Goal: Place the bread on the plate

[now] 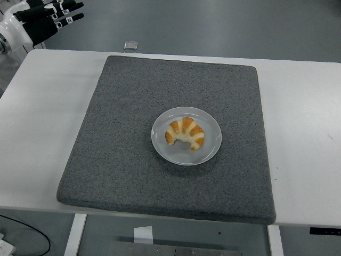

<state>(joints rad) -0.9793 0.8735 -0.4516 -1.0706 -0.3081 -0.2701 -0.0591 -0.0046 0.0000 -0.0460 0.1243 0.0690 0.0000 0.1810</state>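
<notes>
golden-striped bread (185,134), pale grey plate (212,150)
</notes>
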